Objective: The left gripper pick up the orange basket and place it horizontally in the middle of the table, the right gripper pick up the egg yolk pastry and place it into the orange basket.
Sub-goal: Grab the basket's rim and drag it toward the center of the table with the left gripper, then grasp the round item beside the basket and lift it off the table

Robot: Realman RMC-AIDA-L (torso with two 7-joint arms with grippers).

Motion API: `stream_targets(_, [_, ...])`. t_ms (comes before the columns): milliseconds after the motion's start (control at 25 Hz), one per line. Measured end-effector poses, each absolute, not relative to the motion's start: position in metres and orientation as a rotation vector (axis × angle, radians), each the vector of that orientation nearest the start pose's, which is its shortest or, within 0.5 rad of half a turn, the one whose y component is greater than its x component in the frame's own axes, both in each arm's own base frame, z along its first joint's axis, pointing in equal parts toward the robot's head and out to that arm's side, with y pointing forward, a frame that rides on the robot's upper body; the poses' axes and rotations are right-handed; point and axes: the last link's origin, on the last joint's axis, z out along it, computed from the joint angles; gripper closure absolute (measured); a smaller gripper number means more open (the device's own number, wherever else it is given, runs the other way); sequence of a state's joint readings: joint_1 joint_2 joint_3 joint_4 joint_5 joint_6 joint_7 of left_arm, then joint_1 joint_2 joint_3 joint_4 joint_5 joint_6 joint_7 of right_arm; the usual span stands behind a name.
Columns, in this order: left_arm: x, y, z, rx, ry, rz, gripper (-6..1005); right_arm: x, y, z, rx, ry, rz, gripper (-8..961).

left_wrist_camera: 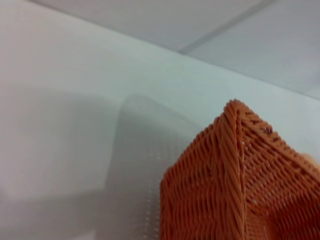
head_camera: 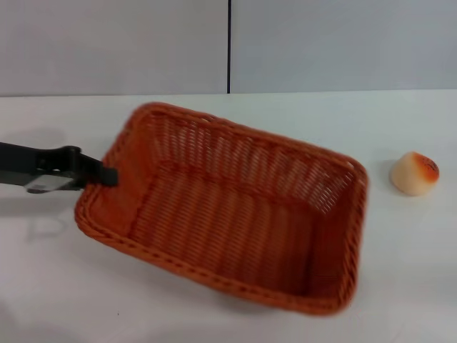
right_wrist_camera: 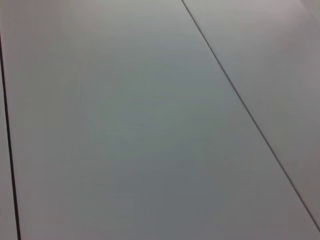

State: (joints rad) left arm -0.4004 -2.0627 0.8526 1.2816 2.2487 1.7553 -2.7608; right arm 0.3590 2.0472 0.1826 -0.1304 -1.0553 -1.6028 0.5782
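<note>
The orange basket hangs at a tilt over the middle of the white table, its long side running diagonally from back left to front right. My left gripper reaches in from the left and is shut on the rim of the basket's left short end. One corner of the orange basket shows at the lower right of the left wrist view, with its shadow on the table beneath. The egg yolk pastry sits on the table to the right of the basket, apart from it. My right gripper is out of view.
A grey panelled wall rises behind the table's far edge. The right wrist view holds only grey wall panels with seams. Bare tabletop lies in front of the basket and around the pastry.
</note>
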Motion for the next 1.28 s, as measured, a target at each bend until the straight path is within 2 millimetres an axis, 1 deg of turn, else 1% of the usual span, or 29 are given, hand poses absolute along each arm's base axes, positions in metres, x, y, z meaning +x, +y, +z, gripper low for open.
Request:
stream_targets(80, [-0.252,0.309,0.066,-2.253,-1.916,-0.268,817,0.389,0.259,0.139,-0.867,0.421,1.011,447])
stream_targets(320, [-0.254,0.307,0.066,-2.271,-1.921,-0.287,816,0.389,0.260,0.138,-0.867,0.425,1.010,449])
stream_targets(560, [-0.250,0.307,0.065,-2.303,-1.906,-0.280,702,0.388,0.261,0.138,-0.868,0.425,1.012,450])
stream_targets(600, [-0.250,0.308,0.066,-2.308,-1.889,-0.270,483,0.388,0.261,0.138,-0.868,0.425,1.012,451])
stream_targets(880, [-0.252,0.311,0.073,-2.320,-1.829,-0.253,468,0.388,0.262,0.138,-0.868,0.430,1.011,453])
stream_targets(1120, [-0.253,0.317,0.079,-2.313,-1.783,-0.258,351,0.389,0.262,0.138,-0.868,0.434,1.008,455])
stream_targets(1160, [-0.253,0.322,0.085,-2.302,-1.755,-0.292,331,0.389,0.262,0.138,-0.868,0.435,1.008,455])
stream_targets(1280, [-0.253,0.323,0.087,-2.301,-1.742,-0.304,272,0.391,0.266,0.138,-0.881,0.459,1.004,456])
